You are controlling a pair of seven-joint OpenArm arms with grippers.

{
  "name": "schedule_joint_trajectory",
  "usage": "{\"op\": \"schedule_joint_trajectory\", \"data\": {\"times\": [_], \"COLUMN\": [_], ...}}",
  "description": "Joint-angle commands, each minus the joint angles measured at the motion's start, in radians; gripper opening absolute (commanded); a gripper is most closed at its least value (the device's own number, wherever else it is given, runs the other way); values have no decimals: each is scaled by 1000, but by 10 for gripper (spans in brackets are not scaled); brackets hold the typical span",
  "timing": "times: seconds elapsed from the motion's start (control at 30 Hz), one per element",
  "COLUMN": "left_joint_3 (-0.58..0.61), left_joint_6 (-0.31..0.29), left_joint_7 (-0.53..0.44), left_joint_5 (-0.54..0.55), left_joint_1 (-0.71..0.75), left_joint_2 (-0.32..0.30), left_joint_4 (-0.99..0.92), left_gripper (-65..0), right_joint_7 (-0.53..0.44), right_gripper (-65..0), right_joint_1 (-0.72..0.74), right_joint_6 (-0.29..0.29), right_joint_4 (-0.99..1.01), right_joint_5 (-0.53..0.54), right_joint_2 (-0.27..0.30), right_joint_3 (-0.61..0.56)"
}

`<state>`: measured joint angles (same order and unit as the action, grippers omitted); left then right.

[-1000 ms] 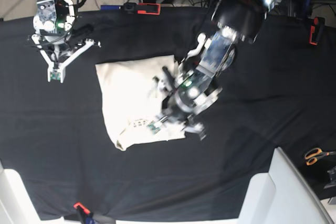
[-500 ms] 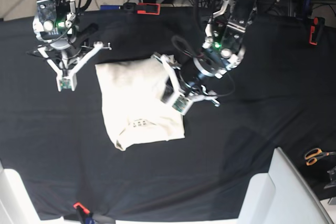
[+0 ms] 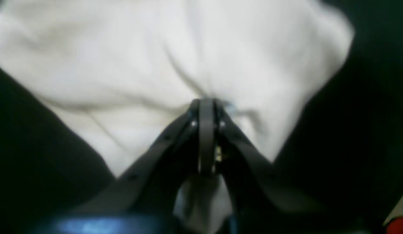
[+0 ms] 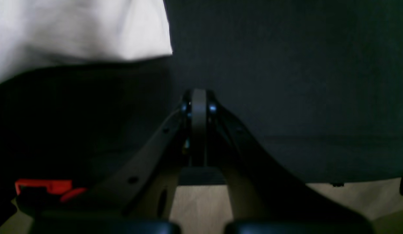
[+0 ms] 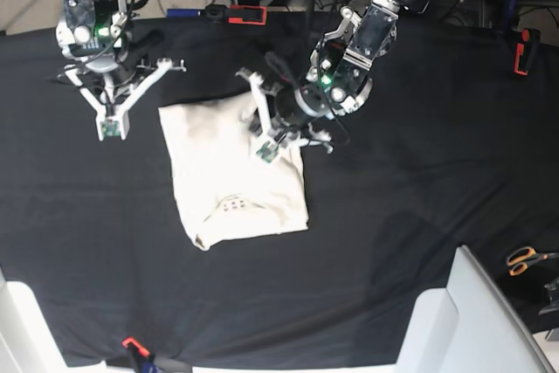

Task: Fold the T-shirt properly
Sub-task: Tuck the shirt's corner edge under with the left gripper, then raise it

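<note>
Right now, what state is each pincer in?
Left pincer: shut, over the T-shirt; whether it pinches cloth cannot be told.
Right pincer: shut, holding nothing.

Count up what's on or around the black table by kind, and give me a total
T-shirt: 1
Claws: 2, left and right
Red clamps on the table edge: 3, back, right side, front
Scissors: 1
Total: 7

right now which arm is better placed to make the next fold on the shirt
Probably left: its tool sits shut right over the T-shirt, while the right tool hangs shut over bare black cloth beside it.
</note>
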<state>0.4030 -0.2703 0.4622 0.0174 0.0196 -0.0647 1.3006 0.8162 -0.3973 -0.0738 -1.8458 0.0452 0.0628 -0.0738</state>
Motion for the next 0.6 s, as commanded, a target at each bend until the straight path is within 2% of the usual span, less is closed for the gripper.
{"op": "schedule_joint_trajectory", "data": {"times": [0.0,0.2,0.33,0.57], "left_joint_3": [0,0,0,-13], "left_joint_6": [-4,-4,-4,-4], "left_joint_7": [-15,-15,-15,-4], "left_joint_5": [6,6,6,6], "left_joint_1": [-8,27,49,69], "left_joint_2": [3,-53,-59,-79], "left_joint_4": [12,20,27,156], "left_gripper": [-650,-650,-650,-650], "right_joint_7": [-13,-13,-13,-13], "right_gripper": [-648,-648,-648,-648], "right_joint_1": [7,10,14,14], "right_joint_6": [-4,-4,-4,-4], "right_joint_4": [-18,-18,-18,-18], "right_joint_5": [-6,-6,-6,-6], "right_joint_2": [6,6,4,-1], "right_joint_3": [4,4,-1,-5]}}
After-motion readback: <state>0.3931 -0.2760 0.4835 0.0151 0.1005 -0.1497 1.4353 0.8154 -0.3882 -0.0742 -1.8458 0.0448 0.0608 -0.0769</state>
